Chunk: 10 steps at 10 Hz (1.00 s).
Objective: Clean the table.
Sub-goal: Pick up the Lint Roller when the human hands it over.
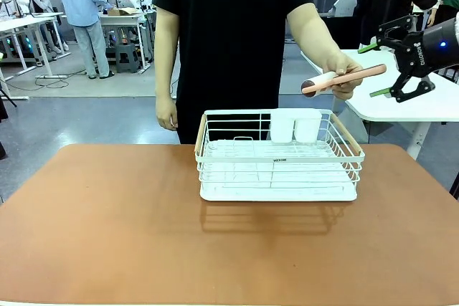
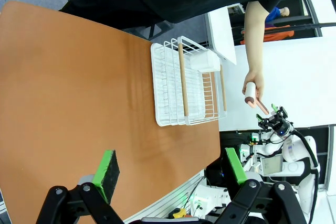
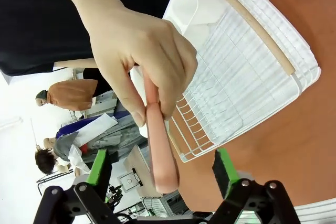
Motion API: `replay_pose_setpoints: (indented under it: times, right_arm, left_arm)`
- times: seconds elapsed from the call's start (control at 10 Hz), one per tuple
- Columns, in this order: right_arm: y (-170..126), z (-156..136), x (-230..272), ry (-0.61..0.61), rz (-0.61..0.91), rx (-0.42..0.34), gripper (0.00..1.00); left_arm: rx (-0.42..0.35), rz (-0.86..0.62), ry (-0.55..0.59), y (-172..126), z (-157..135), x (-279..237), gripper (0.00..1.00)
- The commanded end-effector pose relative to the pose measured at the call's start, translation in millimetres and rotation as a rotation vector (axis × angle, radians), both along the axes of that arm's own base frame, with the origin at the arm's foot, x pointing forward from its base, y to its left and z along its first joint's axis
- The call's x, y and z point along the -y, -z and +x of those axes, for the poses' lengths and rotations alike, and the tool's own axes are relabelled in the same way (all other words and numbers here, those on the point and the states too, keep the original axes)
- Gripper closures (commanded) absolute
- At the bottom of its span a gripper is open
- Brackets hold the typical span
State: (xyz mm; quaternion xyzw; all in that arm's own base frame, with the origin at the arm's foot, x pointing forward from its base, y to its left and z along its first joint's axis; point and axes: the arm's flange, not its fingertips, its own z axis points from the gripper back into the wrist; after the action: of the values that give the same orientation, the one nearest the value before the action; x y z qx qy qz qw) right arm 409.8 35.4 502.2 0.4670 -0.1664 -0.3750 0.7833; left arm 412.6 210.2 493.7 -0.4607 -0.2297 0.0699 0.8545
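person's hand (image 1: pixel 343 62) offers lint roller (image 1: pixel 344 79) handle-first to right gripper (image 1: pixel 376 70), likely handover; jaws wide, handle tip between them, not gripped. left gripper (image 2: pixel 170 166) jaws wide, empty (above table (image 1: pixel 107 234)). white rack (image 1: pixel 280 193) sits mid-table.

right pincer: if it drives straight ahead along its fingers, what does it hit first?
The lint roller's pink handle: its free end lies between the right pincer's open fingers. The person's hand gripping it comes next; depth unclear.

Lab hall, white desks (image 1: pixel 437 109), floor cables (image 1: pixel 51 79)
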Motion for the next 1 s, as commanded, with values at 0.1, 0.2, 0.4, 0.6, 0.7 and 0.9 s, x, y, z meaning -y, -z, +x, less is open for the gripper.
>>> replay_pose_setpoints:
  times: [0.1,0.2,0.4,0.6,0.7,0.9]
  right_arm:
    - [11.6,11.3,-11.7,-0.007,-0.001,0.032,0.00]
    - [12.3,13.6,-13.2,-0.011,0.003,0.040,0.03]
    - [13.5,18.9,-13.9,0.001,-0.005,0.067,0.23]
    - [16.3,22.3,-14.0,0.001,-0.001,0.071,0.43]
    - [16.9,22.5,-14.5,0.002,0.001,0.078,0.56]
    - [16.8,23.0,-13.9,0.005,0.002,0.078,0.76]
  left_arm:
    - [0.007,-0.014,0.000,-2.2,-1.1,-0.5,0.00]
    - [0.007,-0.014,0.000,-2.2,-1.1,-0.5,0.00]
    - [0.007,-0.014,0.000,-2.2,-1.1,-0.5,0.00]
    - [0.007,-0.014,0.000,-2.2,-1.1,-0.5,0.00]
    - [0.007,-0.014,0.000,-2.2,-1.1,-0.5,0.00]
    - [0.007,-0.014,0.000,-2.2,-1.1,-0.5,0.00]
